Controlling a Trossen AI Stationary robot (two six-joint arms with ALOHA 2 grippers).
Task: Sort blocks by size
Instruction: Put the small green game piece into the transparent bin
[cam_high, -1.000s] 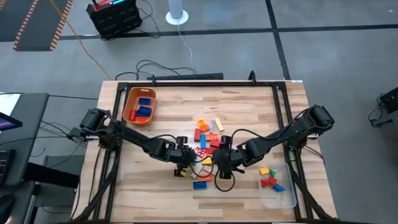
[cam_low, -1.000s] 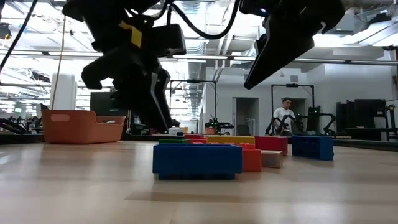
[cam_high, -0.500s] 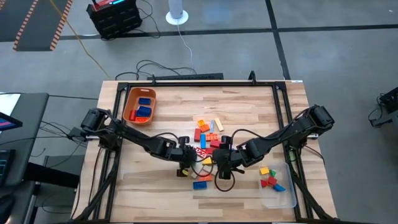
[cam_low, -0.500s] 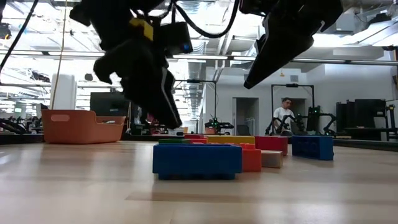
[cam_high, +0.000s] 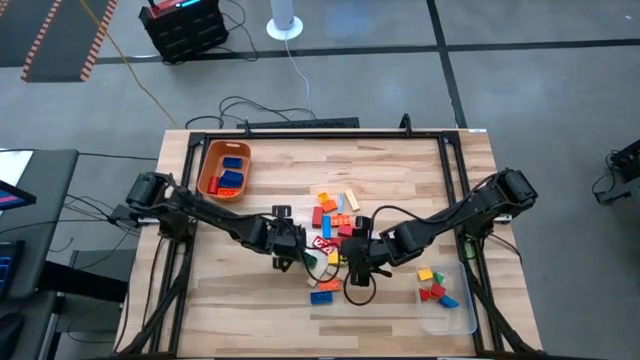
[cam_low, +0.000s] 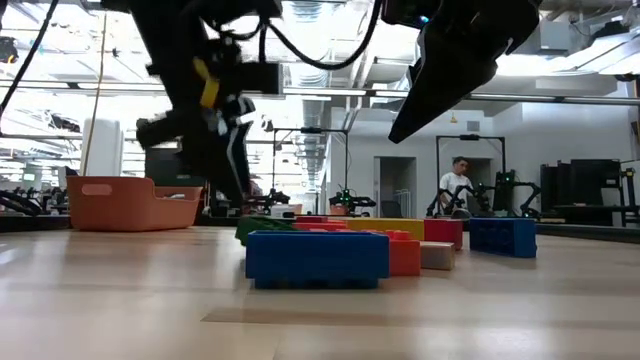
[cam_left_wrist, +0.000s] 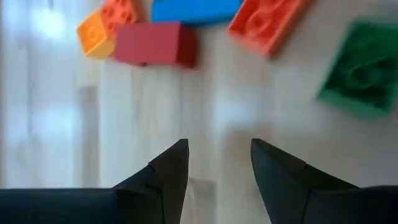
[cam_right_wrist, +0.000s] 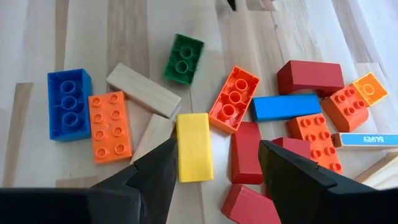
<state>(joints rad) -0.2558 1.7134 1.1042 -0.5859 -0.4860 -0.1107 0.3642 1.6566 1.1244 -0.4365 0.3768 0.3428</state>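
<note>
The blocks (cam_high: 335, 222) lie loose in a heap on the wooden table's middle. One long blue block (cam_high: 322, 296) lies apart, nearer the front edge, and stands foremost in the low view (cam_low: 317, 257). My left gripper (cam_high: 293, 252) hangs open and empty just left of the heap. Its wrist view (cam_left_wrist: 217, 146) shows bare table under it, with a red block (cam_left_wrist: 155, 43) and a green block (cam_left_wrist: 360, 78) ahead. My right gripper (cam_high: 355, 262) is open and empty above the heap's near side. A yellow block (cam_right_wrist: 194, 146) lies flat between its fingers in the wrist view (cam_right_wrist: 217, 146).
An orange bin (cam_high: 224, 168) with blue and red blocks stands at the far left. A clear tray (cam_high: 452, 312) at the near right holds a few small blocks. A black frame rims the table. Bare table lies along the far side and the near left.
My left gripper has gone a little toward the table's far edge and turned about above the table, staying open and empty. My right gripper has kept still.
</note>
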